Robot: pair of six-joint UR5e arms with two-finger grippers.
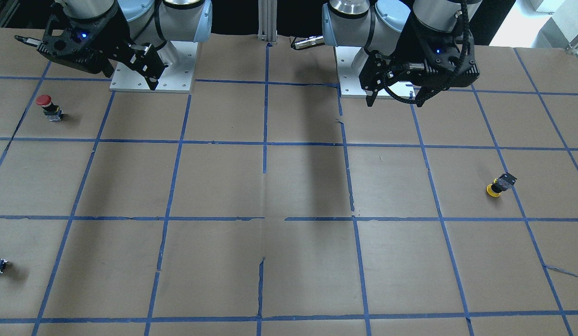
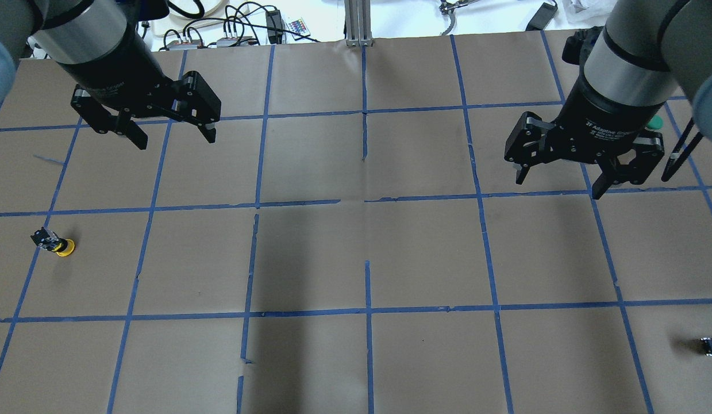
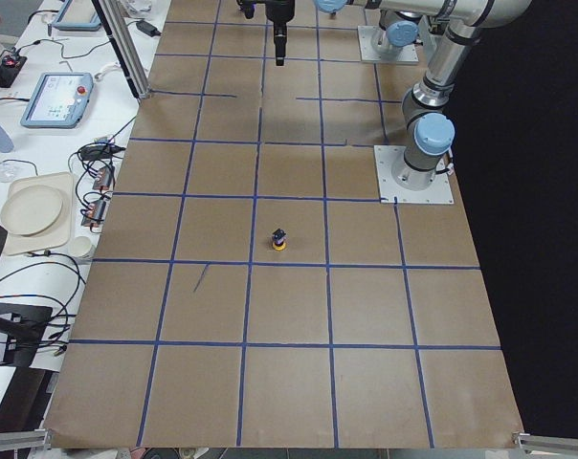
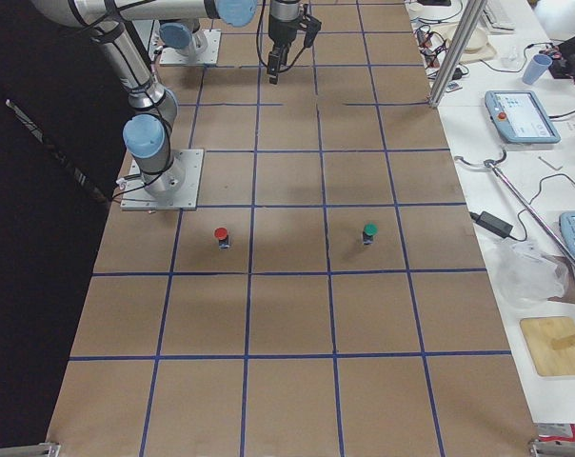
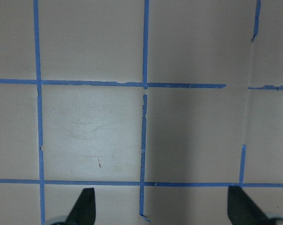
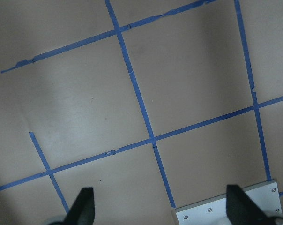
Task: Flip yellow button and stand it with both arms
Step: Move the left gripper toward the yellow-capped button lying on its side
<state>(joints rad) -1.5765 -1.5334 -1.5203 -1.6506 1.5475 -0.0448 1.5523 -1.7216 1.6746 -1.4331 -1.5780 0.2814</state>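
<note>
At the left edge of the overhead view, we see the yellow button (image 2: 57,244) resting on the surface (image 2: 424,259), cap down and dark body raised. Our left fingers (image 2: 133,132) hang spread apart toward the upper left, well clear of it; our right fingers (image 2: 600,183), also apart, sit at the upper right, much farther off.
</note>
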